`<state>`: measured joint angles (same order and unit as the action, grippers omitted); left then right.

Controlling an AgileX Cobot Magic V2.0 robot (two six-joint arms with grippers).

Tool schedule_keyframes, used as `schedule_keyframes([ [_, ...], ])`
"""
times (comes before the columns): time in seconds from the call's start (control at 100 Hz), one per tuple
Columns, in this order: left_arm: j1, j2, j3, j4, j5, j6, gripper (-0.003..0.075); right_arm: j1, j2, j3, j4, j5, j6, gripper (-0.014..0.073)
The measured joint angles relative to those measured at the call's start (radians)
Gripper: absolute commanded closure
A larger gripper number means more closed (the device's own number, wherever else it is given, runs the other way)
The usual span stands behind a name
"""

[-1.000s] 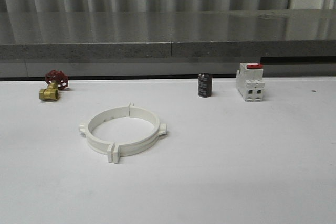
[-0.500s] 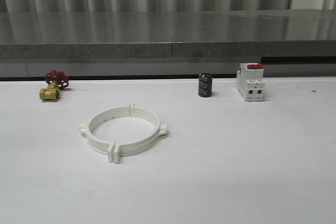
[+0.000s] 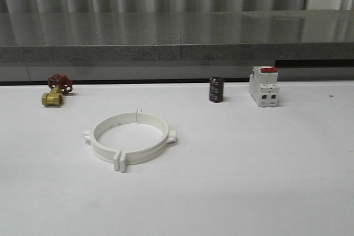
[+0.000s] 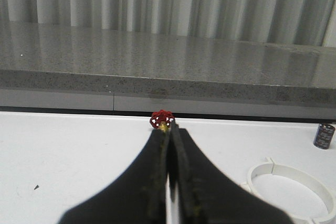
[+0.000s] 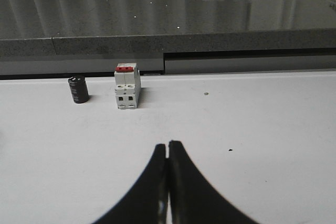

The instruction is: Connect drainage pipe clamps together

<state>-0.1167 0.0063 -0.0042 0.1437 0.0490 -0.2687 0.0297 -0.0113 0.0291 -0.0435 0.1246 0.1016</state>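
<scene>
The two white drainage pipe clamps [image 3: 130, 138] lie on the white table left of centre, their end tabs meeting so the halves form one wide ring. Part of that ring, the drainage pipe clamps [image 4: 294, 174], appears in the left wrist view, off to one side of the fingers. My left gripper [image 4: 169, 129] is shut with nothing between its black fingers. My right gripper [image 5: 167, 144] is also shut and holds nothing, over bare table.
A brass valve with a red handwheel [image 3: 57, 89] sits at the far left, a black capacitor [image 3: 215, 89] and a white breaker with a red switch [image 3: 263, 86] at the far right. A grey stone ledge [image 3: 177, 37] runs along the back.
</scene>
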Motion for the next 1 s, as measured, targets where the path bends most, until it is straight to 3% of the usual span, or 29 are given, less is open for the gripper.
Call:
schedule_keyframes([
  [0.22, 0.042, -0.010, 0.000, 0.000, -0.014, 0.000, 0.0741, 0.000, 0.000, 0.000, 0.000, 0.000, 0.000, 0.0661],
  [1.0, 0.043, -0.010, 0.000, 0.000, -0.012, 0.000, 0.0741, 0.000, 0.000, 0.000, 0.000, 0.000, 0.000, 0.0661],
])
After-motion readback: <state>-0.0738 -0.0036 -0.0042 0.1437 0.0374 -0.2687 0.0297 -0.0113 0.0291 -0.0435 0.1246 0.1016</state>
